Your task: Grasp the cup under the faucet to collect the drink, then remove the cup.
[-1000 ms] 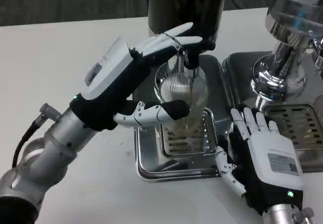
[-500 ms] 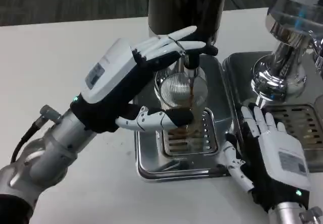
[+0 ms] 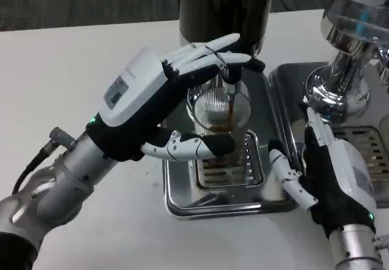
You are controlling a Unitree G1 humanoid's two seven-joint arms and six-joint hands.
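Gripping the cup (image 3: 219, 109), left hand (image 3: 152, 100); right hand (image 3: 331, 173) spread over metal drip trays.

Left silver forearm reaching in from the near left, its white-backed left hand (image 3: 164, 103) far out, fingers (image 3: 209, 51) stretched long, thumb curled across below. Right white-backed hand (image 3: 331, 173) at the near right, turned on its edge, fingers apart and pointing far, holding nothing.
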